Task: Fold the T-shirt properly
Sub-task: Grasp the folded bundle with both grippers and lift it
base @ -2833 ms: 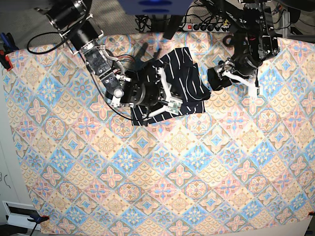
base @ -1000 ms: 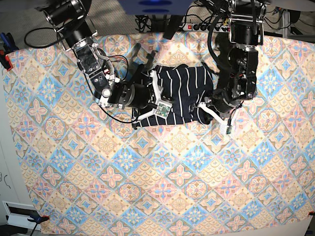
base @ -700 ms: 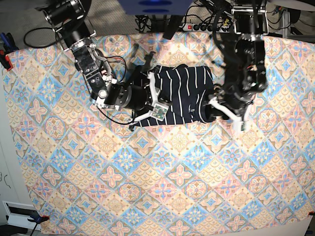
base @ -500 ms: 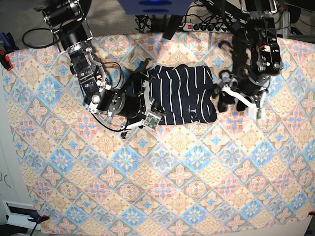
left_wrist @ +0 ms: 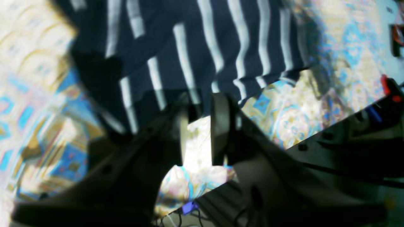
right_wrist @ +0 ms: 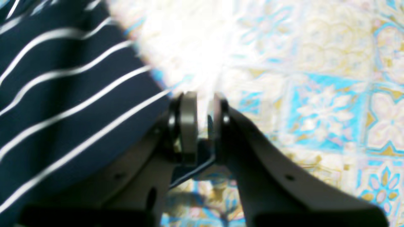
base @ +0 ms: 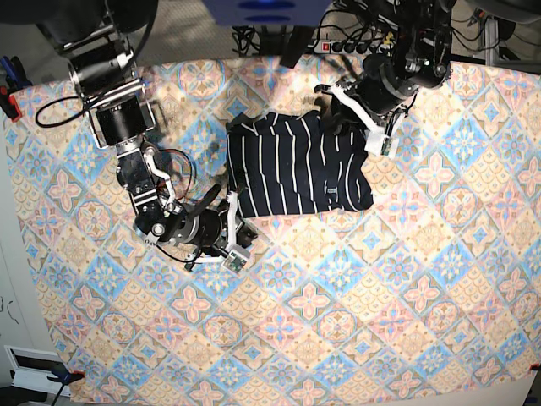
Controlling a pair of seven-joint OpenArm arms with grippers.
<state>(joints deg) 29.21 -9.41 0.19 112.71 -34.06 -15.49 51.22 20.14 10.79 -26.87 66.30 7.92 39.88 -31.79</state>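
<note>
The dark navy pinstriped T-shirt lies folded in a rough rectangle on the patterned tablecloth, at the far middle. My right gripper sits low at the shirt's near left corner, apart from the cloth. In the right wrist view, my right gripper has its jaws together and empty, with the shirt to its left. My left gripper hovers over the shirt's far right corner. In the left wrist view, my left gripper is empty, its jaws close together, just off the shirt's edge.
A power strip and cables lie past the table's far edge. A red clamp holds the cloth at the left edge and another clamp holds the near left corner. The tablecloth stretches toward the camera below the shirt.
Both grippers have left the shirt. The right arm pulled back to the near left. The left arm swung from the shirt's right side up to its far right corner. The shirt now lies flatter.
</note>
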